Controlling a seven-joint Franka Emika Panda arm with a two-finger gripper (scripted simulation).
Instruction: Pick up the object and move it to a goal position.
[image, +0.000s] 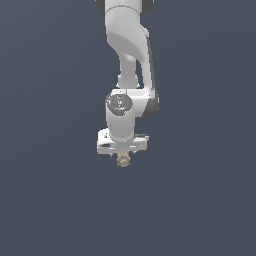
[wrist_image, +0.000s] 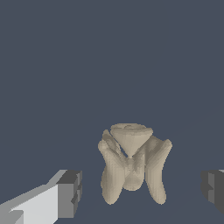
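Exterior view: one white arm (image: 127, 55) enters at top centre of the frame and descends to a wrist block at mid-frame. Gripper (image: 123, 156) sits just below centre, pointing down; its fingers are hidden under the hand body, so their spacing cannot be told here. Object (image: 123, 160), tan and lumpy, pokes out directly beneath the gripper, just below frame centre, much narrower than the hand. Background is uniform dark blue-grey. Wrist view: object (wrist_image: 133, 164) occupies lower centre, a beige figurine with a cone-shaped piece and several rounded lobes. Fingers spread wide: one grey pad (wrist_image: 70, 194) on a white finger at lower left, the other pad (wrist_image: 213, 190) at the lower right edge. The object lies between them, clear gaps on both sides, touching neither pad.
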